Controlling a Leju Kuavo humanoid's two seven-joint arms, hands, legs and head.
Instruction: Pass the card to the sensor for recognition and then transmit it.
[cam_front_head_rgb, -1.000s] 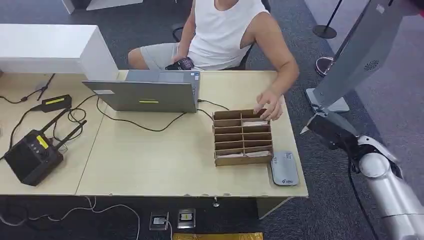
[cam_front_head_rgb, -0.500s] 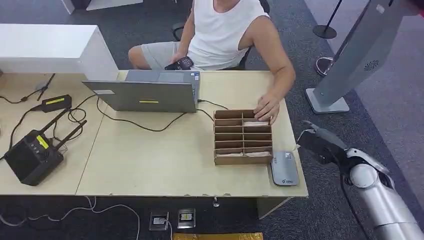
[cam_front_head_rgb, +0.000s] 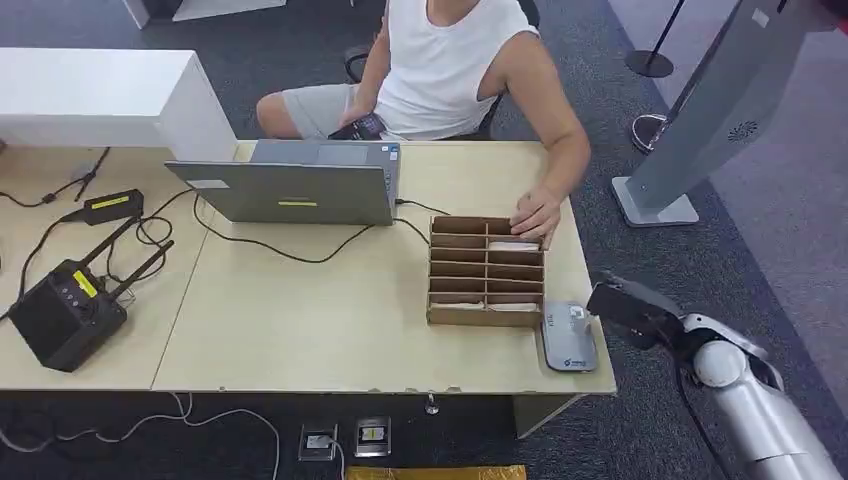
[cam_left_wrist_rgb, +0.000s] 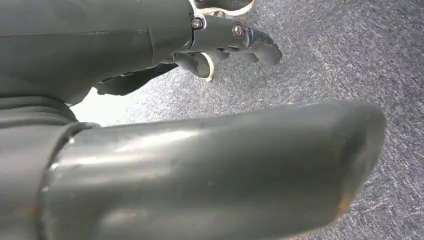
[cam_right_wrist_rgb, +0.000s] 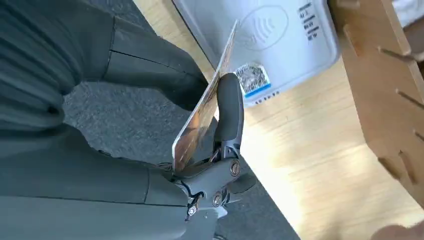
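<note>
Holding: the right hand (cam_right_wrist_rgb: 200, 130) has the card (cam_right_wrist_rgb: 202, 107) pinched on edge between the thumb and a dark finger, the rest of the hand tucked in behind it
Card: thin and shiny, tilted, its far corner hanging over the card reader (cam_right_wrist_rgb: 270, 40), can't tell if it's actually touching or just above
Right hand from the head cam: right hand (cam_front_head_rgb: 625, 305) sits just off the table (cam_front_head_rgb: 300, 320) edge at about 3 o'clock from the reader, pretty much next to it
Card reader: light grey pad (cam_front_head_rgb: 568, 338) with a contactless logo and a small QR sticker, lying flat near the table's corner, at roughly 4 o'clock from the cardboard organizer (cam_front_head_rgb: 487, 272) and just beside it
Organizer: brown slotted box, two columns of slots, a few with white cards in them
Left hand: left hand (cam_left_wrist_rgb: 220, 45) hangs over grey carpet, fingers curled in, nothing in them as far as I can see
Person: sitting at 12 o'clock behind the table in a white tank top, one hand (cam_front_head_rgb: 537, 215) resting on the far corner of the organizer
Other stuff: grey laptop (cam_front_head_rgb: 300, 185) at about 10 o'clock from the organizer, black router with antennas (cam_front_head_rgb: 70, 305) way over at 9 o'clock, cables running between
</note>
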